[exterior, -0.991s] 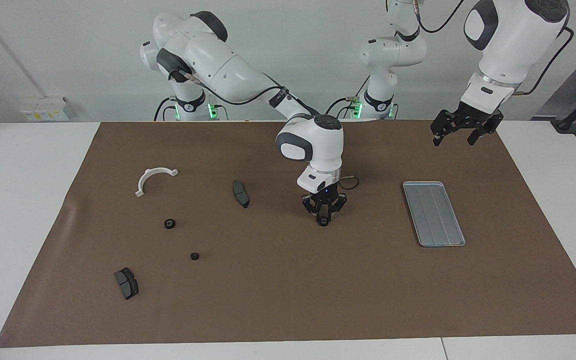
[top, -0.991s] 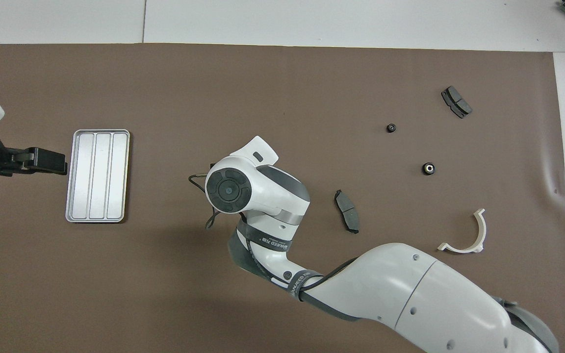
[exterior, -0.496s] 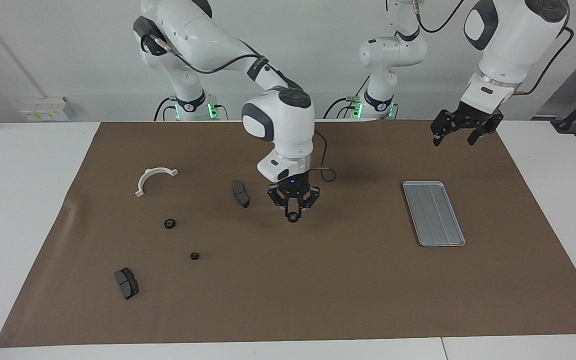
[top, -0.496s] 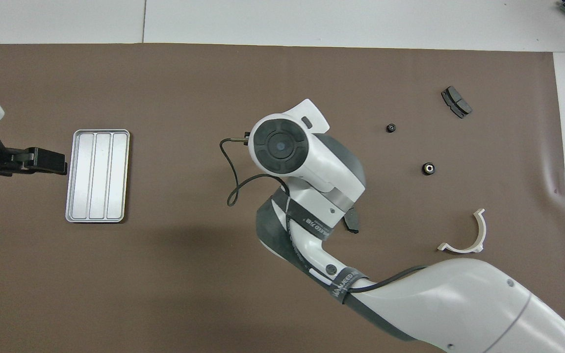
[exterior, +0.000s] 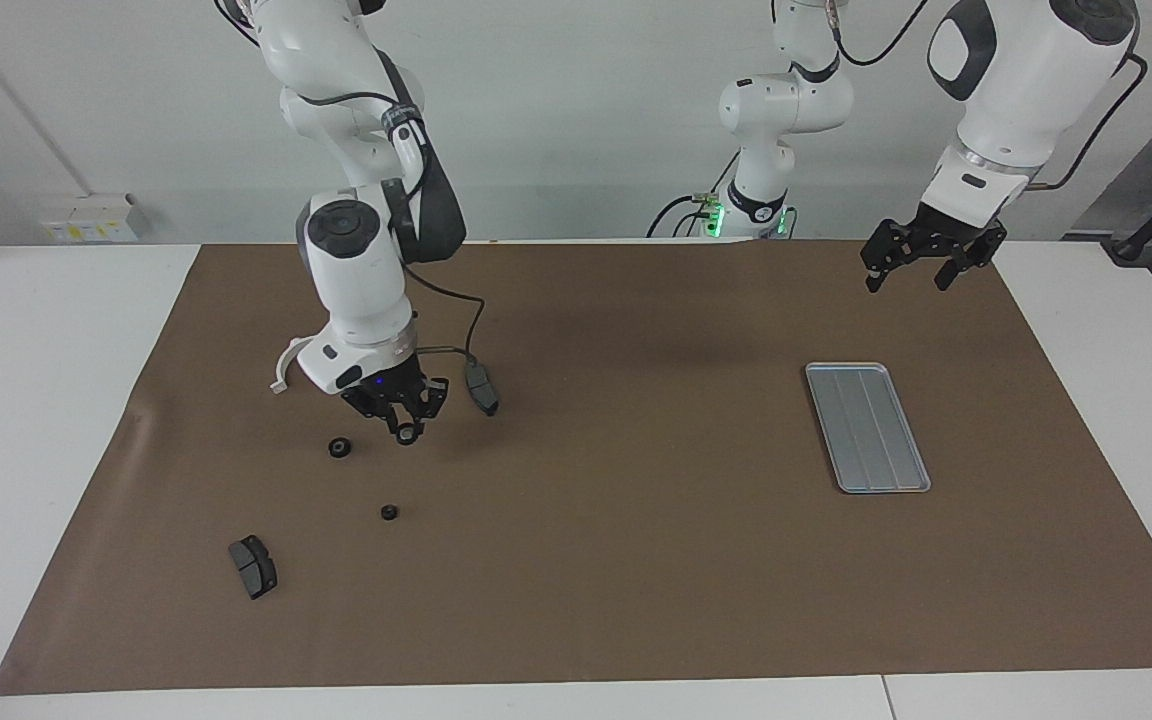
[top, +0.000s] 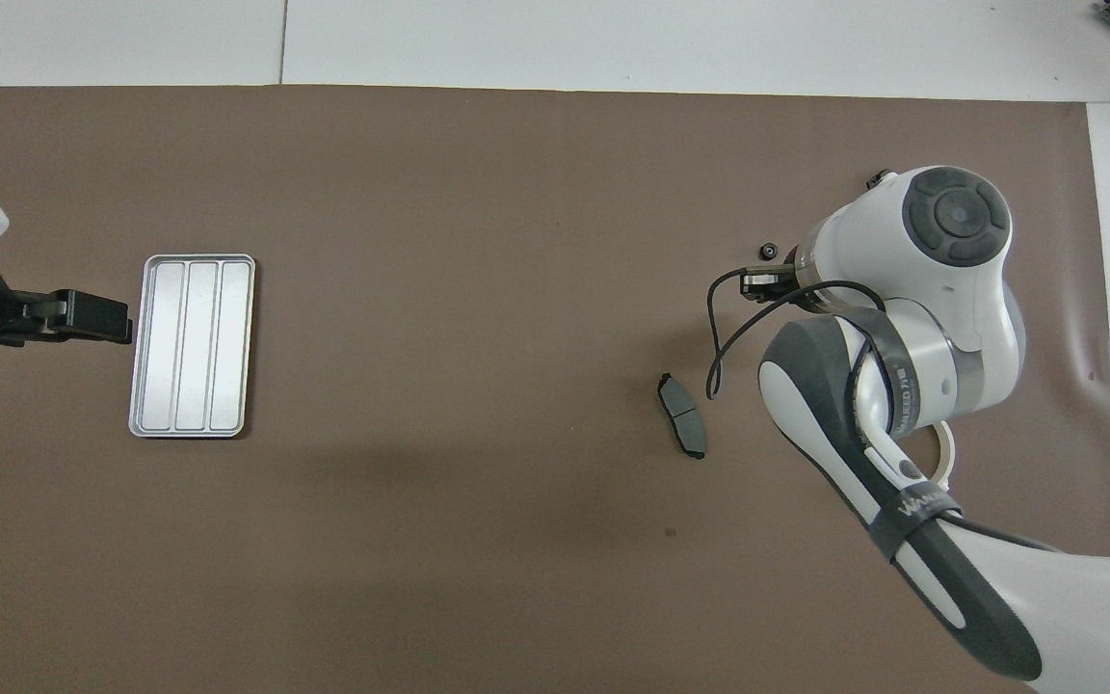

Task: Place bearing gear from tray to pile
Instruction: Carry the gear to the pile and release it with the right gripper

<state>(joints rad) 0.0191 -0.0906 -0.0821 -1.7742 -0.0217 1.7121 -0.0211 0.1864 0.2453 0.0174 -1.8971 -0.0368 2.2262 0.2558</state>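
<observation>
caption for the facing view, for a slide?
Right pincer carries a bearing gear over the pile, tray empty; left pincer waits open.

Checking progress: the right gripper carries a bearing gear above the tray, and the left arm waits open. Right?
Not quite: in the facing view the right gripper holds the bearing gear over the pile's end of the mat, beside a brake pad, away from the tray. The left gripper does wait open.

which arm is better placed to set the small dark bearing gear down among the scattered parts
Right. The right gripper is shut on the small dark bearing gear, over the brown mat beside the dark grey curved brake pad and white semicircular bracket. The left gripper waits open near the flat silver-grey metal tray.
</observation>
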